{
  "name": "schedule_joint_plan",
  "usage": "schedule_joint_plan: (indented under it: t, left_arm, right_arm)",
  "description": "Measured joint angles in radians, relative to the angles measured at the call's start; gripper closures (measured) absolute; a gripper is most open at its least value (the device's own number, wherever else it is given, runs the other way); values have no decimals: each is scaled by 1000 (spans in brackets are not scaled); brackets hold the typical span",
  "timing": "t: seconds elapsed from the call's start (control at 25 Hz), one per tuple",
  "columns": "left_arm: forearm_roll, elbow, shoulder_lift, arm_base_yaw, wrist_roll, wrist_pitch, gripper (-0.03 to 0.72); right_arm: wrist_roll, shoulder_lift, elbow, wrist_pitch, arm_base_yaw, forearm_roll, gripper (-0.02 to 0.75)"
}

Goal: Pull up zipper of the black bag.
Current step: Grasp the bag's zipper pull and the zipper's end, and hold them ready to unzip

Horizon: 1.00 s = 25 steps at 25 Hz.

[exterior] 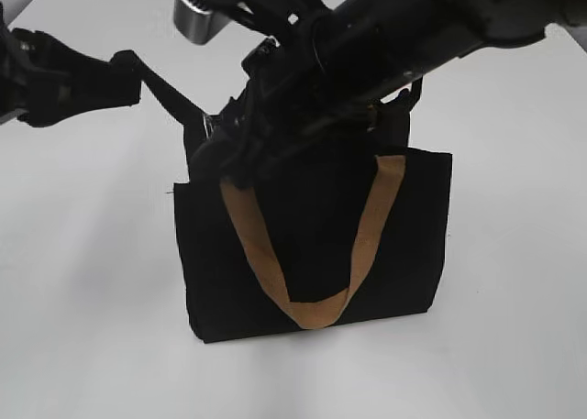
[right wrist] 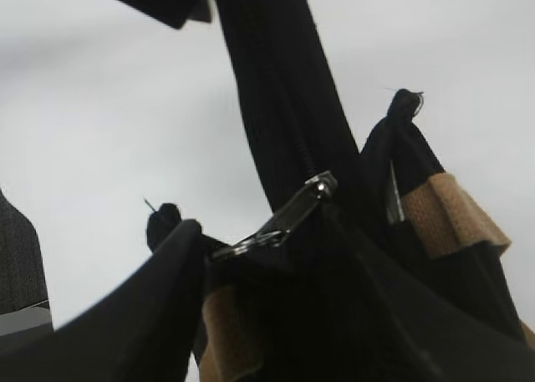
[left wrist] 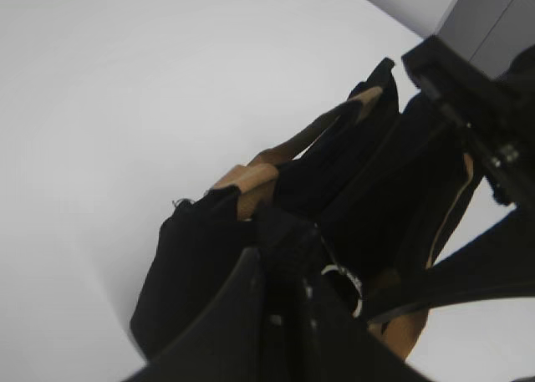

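Black bag (exterior: 404,254) stands upright mid-bench (exterior: 83,327), tan handle (exterior: 312,311) hanging in a loop down its front face; left end effector (exterior: 128,78) sits off the bag's upper left, clenched on a black strip of the bag's top edge (exterior: 170,96) that runs taut from the corner to its tips; right end effector (exterior: 215,162) reaches in across the top from the right, its tips down at the bag's upper left corner, arm covering most of the top edge in the exterior view; right wrist view shows the zipper (right wrist: 284,98) running up a stretched black band, silvery metal pull (right wrist: 280,221) angled down-left, its lower end meeting the dark finger (right wrist: 155,273); not pinched there, the fingers are still part open around it; left wrist view shows a small silvery ring (left wrist: 344,280) close by the dark fingers, second tan handle (left wrist: 251,185) just behind; no readable brand, label or writing on the bag or the arms.
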Motion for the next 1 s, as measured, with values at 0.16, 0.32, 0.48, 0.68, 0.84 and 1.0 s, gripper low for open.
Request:
schedule_joint_plan:
  t: [0.16, 0.32, 0.48, 0.68, 0.84, 1.0]
  left_arm:
    - [-72, 0, 0, 0, 1, -1, 659]
    - [-126, 0, 1, 0, 2, 2, 659]
    - [-149, 0, 1, 0, 3, 10, 659]
    - [-153, 0, 1, 0, 3, 15, 659]
    - [-117, 0, 1, 0, 3, 10, 659]
    - [-56, 0, 1, 0, 3, -22, 659]
  right_arm:
    - [0, 25, -1, -14, 0, 0, 374]
    - [6, 29, -2, -37, 0, 1, 376]
    - [17, 29, -2, -68, 0, 1, 391]
    - [17, 29, -2, -70, 0, 0, 538]
    - [19, 29, -2, -67, 0, -17, 653]
    - [44, 14, -2, -33, 0, -73, 727]
